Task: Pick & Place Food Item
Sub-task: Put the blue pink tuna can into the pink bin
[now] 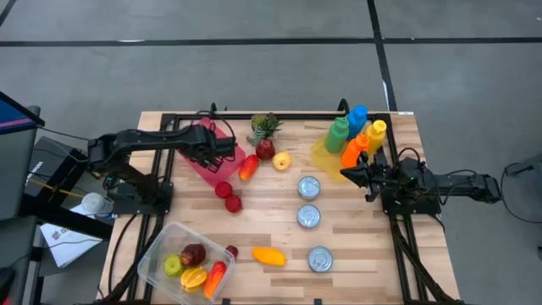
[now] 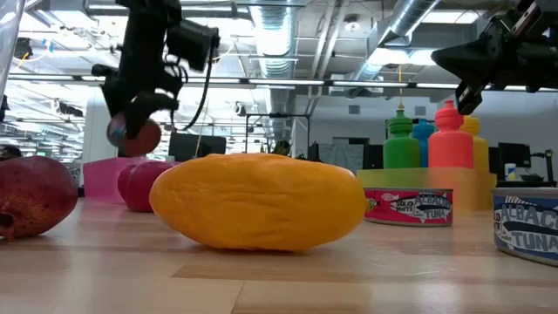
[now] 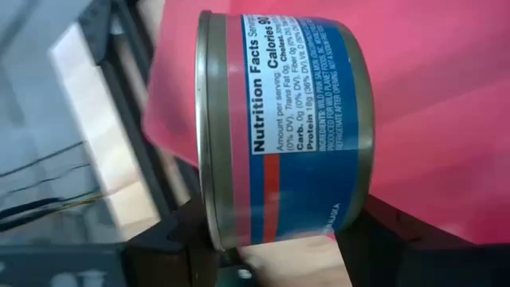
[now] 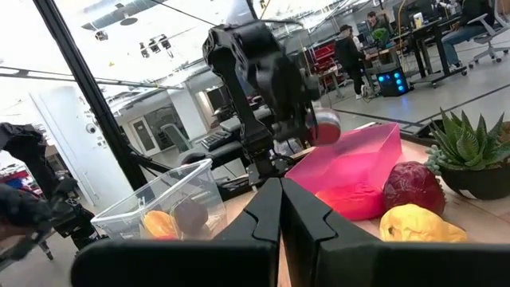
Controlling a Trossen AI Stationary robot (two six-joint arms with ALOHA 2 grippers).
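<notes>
My left gripper (image 1: 225, 151) is shut on a tuna can (image 3: 291, 119) with a blue and red label, above the pink bin (image 1: 207, 161) at the table's far left. The low view shows the can (image 2: 132, 135) hanging under the gripper, higher than the bin (image 2: 103, 179). My right gripper (image 1: 345, 174) waits shut and empty at the right side, near the yellow tray of bottles (image 1: 356, 135). Its wrist view shows its shut fingers (image 4: 279, 211), and beyond them the can (image 4: 323, 124) and the pink bin (image 4: 358, 163). My left gripper pinches the tuna can between its two fingers (image 3: 179, 239), one on each flat end, beside the rim (image 3: 209, 203). The fingers come from above, pointing down. The can is turned on its side and lifted clear above the pink bin.
Three more cans (image 1: 309, 188) (image 1: 308, 217) (image 1: 319, 258) stand right of centre. A clear container (image 1: 182, 263) with fruit sits at the near left, a yellow-orange mango (image 1: 269, 255) beside it. Red fruits (image 1: 229, 196), a pepper (image 1: 248, 167), an apple (image 1: 265, 150) and a potted plant (image 1: 264, 127) surround the bin.
</notes>
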